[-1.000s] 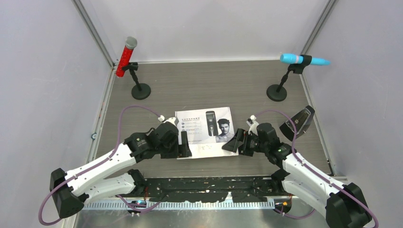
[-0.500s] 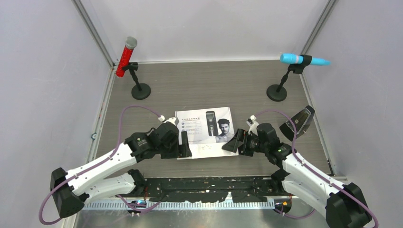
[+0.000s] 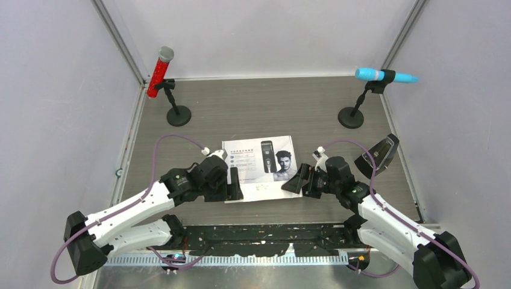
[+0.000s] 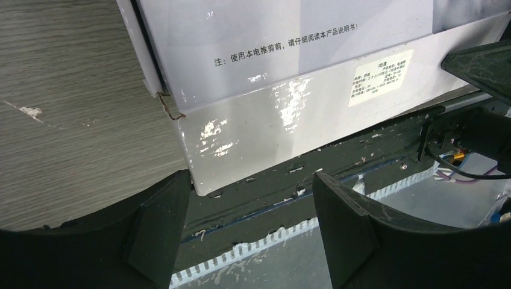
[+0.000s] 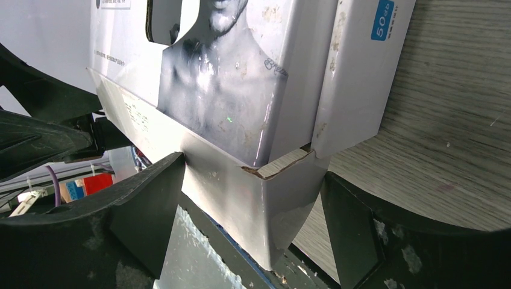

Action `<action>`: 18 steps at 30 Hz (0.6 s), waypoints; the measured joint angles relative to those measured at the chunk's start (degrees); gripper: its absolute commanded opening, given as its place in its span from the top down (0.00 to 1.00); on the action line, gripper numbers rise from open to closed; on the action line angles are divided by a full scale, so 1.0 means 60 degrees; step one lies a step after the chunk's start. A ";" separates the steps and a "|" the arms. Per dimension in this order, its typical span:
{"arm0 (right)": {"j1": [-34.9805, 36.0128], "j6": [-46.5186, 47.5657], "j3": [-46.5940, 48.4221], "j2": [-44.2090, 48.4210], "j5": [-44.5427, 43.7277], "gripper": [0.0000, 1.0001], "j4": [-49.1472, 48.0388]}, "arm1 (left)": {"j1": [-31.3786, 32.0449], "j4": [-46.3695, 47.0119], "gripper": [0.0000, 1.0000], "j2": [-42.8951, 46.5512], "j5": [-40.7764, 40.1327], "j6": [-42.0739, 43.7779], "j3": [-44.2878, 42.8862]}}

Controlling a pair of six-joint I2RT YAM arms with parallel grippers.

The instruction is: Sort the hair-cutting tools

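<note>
The white box (image 3: 259, 165), its lid printed with a clipper and a man's face, lies closed at the table's near middle. The clipper itself and the comb attachments are hidden. My left gripper (image 3: 232, 185) is open at the box's near left corner. In the left wrist view (image 4: 250, 195) the box wall (image 4: 271, 114) stands just beyond the spread fingers. My right gripper (image 3: 302, 182) is open at the near right corner. In the right wrist view (image 5: 253, 180) that corner of the box (image 5: 241, 120) sits between the fingers, unclamped.
A red microphone (image 3: 160, 72) on a stand is at the back left and a blue one (image 3: 384, 75) at the back right. A black wedge-shaped object (image 3: 376, 155) lies by the right edge. The black rail (image 3: 265, 232) runs along the near edge.
</note>
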State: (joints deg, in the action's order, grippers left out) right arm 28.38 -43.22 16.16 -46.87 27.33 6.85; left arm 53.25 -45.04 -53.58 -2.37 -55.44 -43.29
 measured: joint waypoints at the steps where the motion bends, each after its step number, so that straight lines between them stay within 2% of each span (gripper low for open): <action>1: 0.0000 0.0000 -0.0007 -0.0004 0.0000 0.13 0.0000 | 0.0000 0.0033 0.23 -0.0025 0.0004 -0.0007 0.0029; 18: 0.0004 0.0222 -0.0011 -0.0062 -0.0124 0.13 0.0040 | -0.0004 0.0470 0.20 0.0113 -0.0328 -0.0229 0.0860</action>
State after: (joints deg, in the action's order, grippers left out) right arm 28.40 -41.89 16.10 -47.24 26.59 7.09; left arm 53.23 -42.22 -52.90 -4.34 -56.82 -38.13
